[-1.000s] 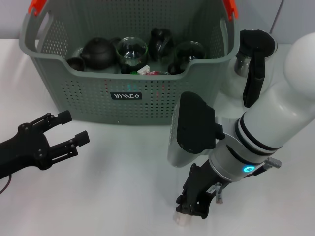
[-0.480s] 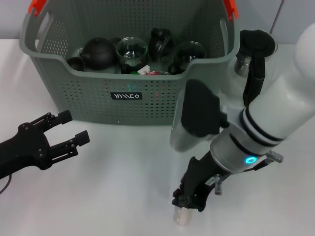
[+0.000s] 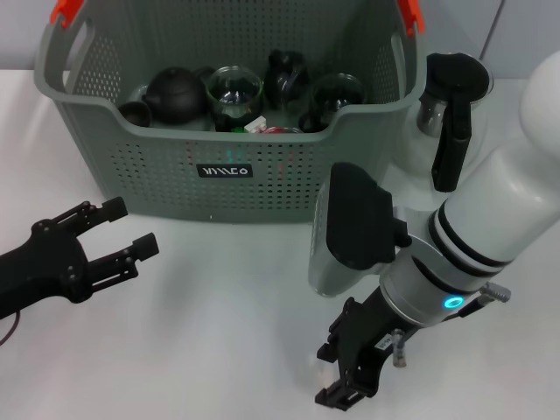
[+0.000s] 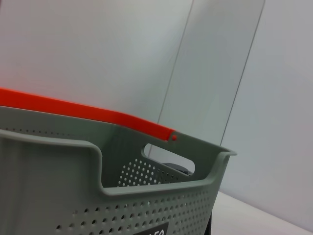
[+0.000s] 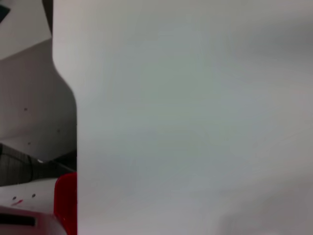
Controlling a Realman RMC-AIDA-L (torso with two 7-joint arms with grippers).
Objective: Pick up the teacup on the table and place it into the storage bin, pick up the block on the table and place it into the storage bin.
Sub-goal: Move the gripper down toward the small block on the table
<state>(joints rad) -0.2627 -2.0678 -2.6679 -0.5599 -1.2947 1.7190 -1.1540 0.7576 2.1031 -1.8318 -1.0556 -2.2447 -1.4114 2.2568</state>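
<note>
The grey perforated storage bin [image 3: 157, 166] stands at the back of the white table, with orange handle clips [image 3: 63, 10]. Its rim and one orange clip fill the left wrist view [image 4: 98, 161]. Black teapots [image 3: 173, 93] and glass cups [image 3: 234, 87] lie inside it. No teacup shows on the table. The block is barely visible: my right gripper [image 3: 343, 389] points down at the table's front edge where it lay, and its pale shape shows faintly between the black fingers. My left gripper [image 3: 118, 229] hovers open and empty at the left, in front of the bin.
A glass jug with a black handle [image 3: 451, 114] stands right of the bin, behind my right arm [image 3: 490, 219]. The right wrist view is filled by a close white surface with a red patch [image 5: 66, 200] at one edge.
My right gripper has dropped toward the table's front edge and now has the small white block between its open fingertips. The left arm has not moved.
</note>
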